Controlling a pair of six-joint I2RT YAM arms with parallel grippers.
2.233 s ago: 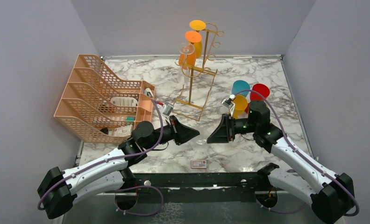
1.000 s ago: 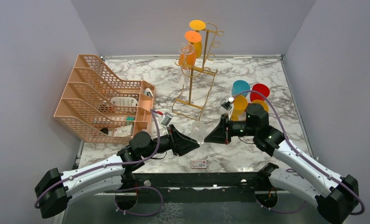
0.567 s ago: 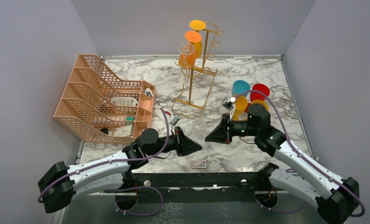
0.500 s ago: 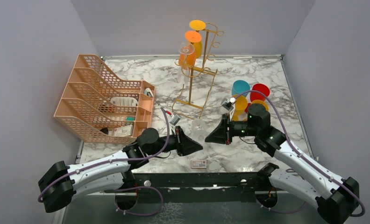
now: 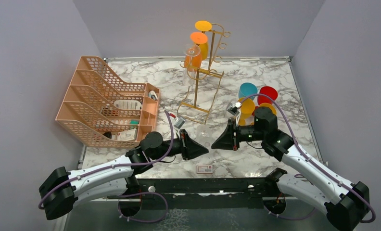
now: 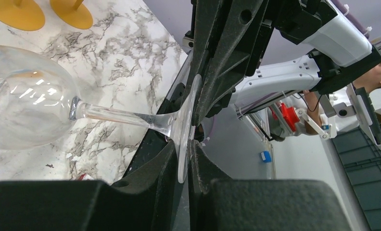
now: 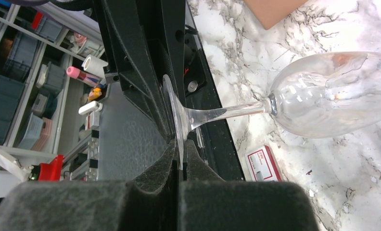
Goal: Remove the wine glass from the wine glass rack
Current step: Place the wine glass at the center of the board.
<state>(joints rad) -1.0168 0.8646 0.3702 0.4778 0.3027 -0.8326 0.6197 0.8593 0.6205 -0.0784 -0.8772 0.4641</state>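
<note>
A clear wine glass (image 6: 30, 101) lies sideways in the air between my two grippers, well above the marble table; it also shows in the right wrist view (image 7: 333, 91). My left gripper (image 6: 183, 149) is just closing on the lower edge of its round foot. My right gripper (image 7: 180, 147) pinches the opposite edge of the same foot. In the top view the left gripper (image 5: 204, 148) and right gripper (image 5: 216, 141) meet nose to nose. The gold wire wine glass rack (image 5: 203, 82) stands behind them, with orange, yellow and clear glasses hanging from it.
A peach mesh tray organiser (image 5: 102, 103) stands at the left. Teal (image 5: 247, 89), red (image 5: 268, 93) and yellow glasses stand at the right behind my right arm. A small red-and-white box (image 5: 204, 169) lies near the front edge.
My left gripper has moved a little toward the table's front edge, still close to the right gripper at the glass's foot. In the last half second almost nothing has moved.
</note>
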